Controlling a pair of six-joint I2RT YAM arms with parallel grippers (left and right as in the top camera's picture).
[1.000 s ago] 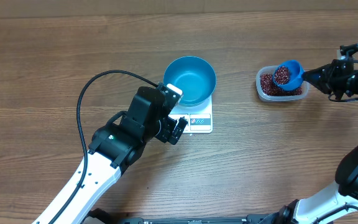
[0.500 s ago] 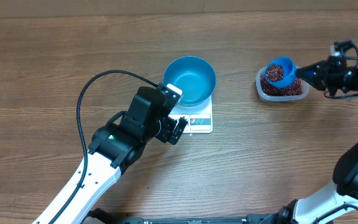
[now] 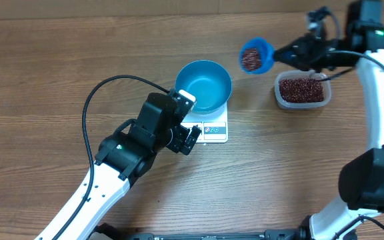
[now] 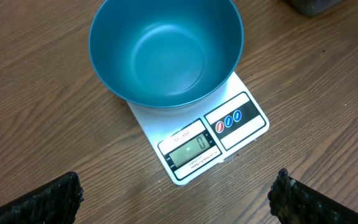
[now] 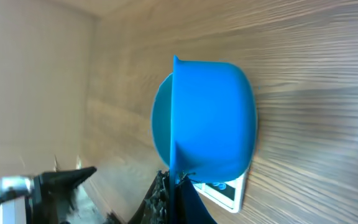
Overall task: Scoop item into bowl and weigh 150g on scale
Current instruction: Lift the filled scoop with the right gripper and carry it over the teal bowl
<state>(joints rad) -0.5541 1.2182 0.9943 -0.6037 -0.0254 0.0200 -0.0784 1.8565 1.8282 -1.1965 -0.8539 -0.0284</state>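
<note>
**Loaded scoop in the air, bowl sitting on the scale**

Overhead cam first. R arm: the right end effector (image 3: 304,51) is clamped narrow on the handle of the small blue scoop (image 3: 256,56). The cup is heaped w/ red-brown beans (image 3: 250,58). The scoop hangs above the counter (image 3: 45,67), between the clear tub (image 3: 279,93) and the bowl (image 3: 204,85). In this view it's up and to the right of the bowl's rim, not over the bowl. The tub sits on the counter right of the scale (image 3: 215,127), well apart from it, w/ a dark layer of beans inside.

The bowl is upright on the scale's far half and covers most of the platform. The panel edge w/ the display (image 4: 191,149) sticks out toward the L arm. On the L wrist cam I see bare blue inside the bowl, and the display reads 0.

L arm: the left end effector (image 3: 189,138) is spread wide and hovers just beside the panel edge of the scale. Its 2 black fingers (image 4: 48,199) show at the bottom corners of the wrist cam. They're apart from both scale and bowl and grip neither.

R wrist cam: the scoop's blue underside fills the middle of the pic. A corner of the scale peeks out below it. I can make out the dark jaws themselves here, at the bottom edge, closed on the handle.
</note>
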